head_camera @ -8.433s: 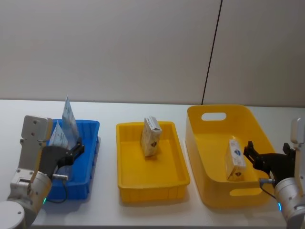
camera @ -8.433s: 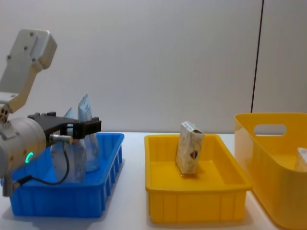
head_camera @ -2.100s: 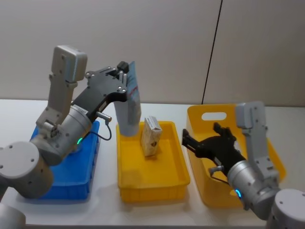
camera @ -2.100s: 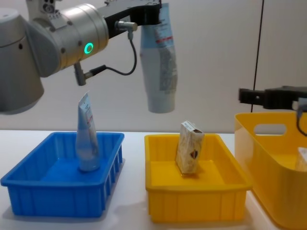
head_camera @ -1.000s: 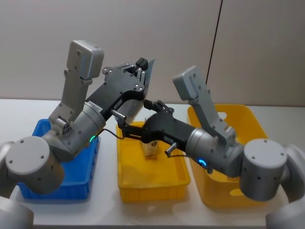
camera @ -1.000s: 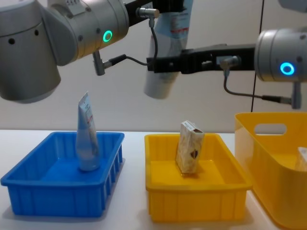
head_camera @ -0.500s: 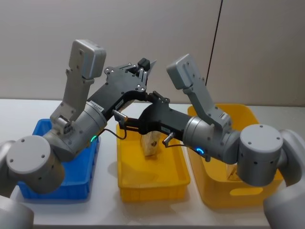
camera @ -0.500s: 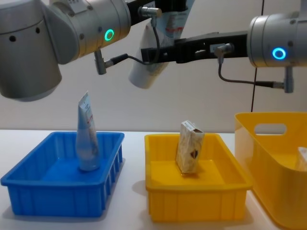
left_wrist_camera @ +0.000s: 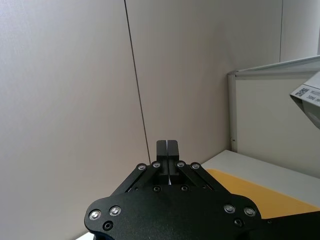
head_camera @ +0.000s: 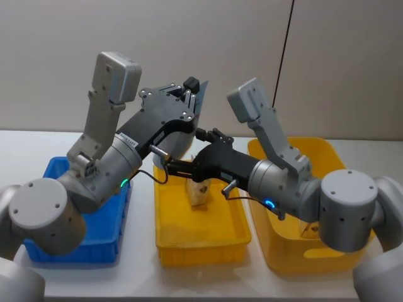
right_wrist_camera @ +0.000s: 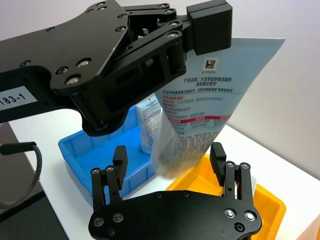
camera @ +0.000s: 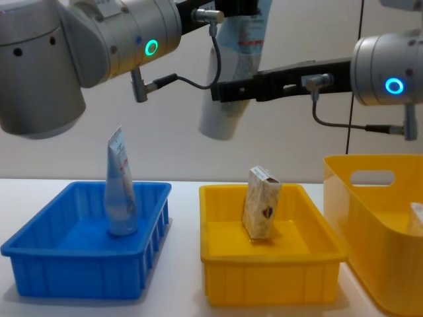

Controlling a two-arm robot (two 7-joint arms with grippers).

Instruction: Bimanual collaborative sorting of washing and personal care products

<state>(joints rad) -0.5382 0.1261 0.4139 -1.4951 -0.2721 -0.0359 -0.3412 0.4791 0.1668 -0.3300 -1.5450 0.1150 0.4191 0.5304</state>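
- Right wrist view: the held tube (right_wrist_camera: pixel 210 105) is clamped by its flat crimped end in the left gripper (right_wrist_camera: pixel 207 22), hanging cap-down (print facing the camera).
- The right gripper (right_wrist_camera: pixel 172 162) is spread wide, one finger (right_wrist_camera: pixel 119 159) on each side of the tube's lower end; contact cannot be confirmed from this angle.
- A second tube (camera: pixel 121 188) is stood upright in the blue bin (camera: pixel 86 274).
- A beige carton (camera: pixel 261 211) is propped in the middle yellow tray (camera: pixel 271 281).
- Another carton (camera: pixel 416 228) is partly seen in the deep yellow bin (camera: pixel 370 224), at the right.

Hanging tube (camera: pixel 228 86) — carton (camera: pixel 261 211) below
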